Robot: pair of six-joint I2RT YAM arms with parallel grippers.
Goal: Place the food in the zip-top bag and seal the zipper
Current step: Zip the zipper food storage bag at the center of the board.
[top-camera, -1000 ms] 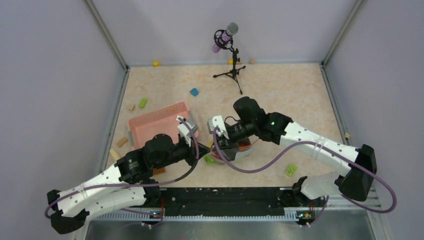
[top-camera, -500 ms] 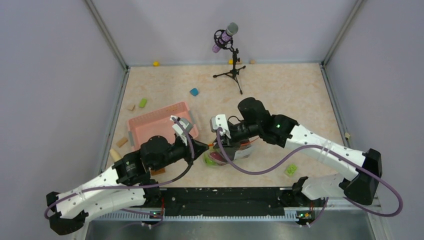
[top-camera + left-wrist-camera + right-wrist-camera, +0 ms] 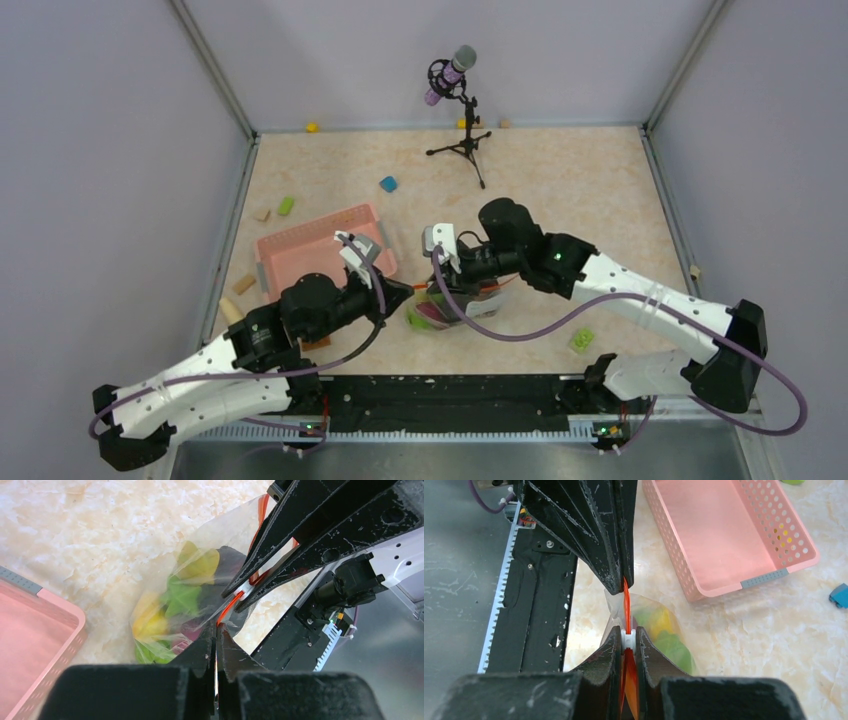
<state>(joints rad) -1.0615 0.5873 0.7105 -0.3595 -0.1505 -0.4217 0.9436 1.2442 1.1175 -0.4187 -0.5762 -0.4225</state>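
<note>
Right wrist view: right gripper (image 3: 626, 636) nipped shut on the white slider (image 3: 626, 640), orange zipper (image 3: 626, 600) stretched to the left gripper (image 3: 622, 586), which is closed tight on the end of the bag (image 3: 612, 605), food (image 3: 660, 624) inside it, pink basket (image 3: 724, 587) beyond; filling looks done, zipping unfinished.

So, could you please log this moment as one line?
left pincer: shut on zipper | right pincer: shut on slider | food: in bag
</note>
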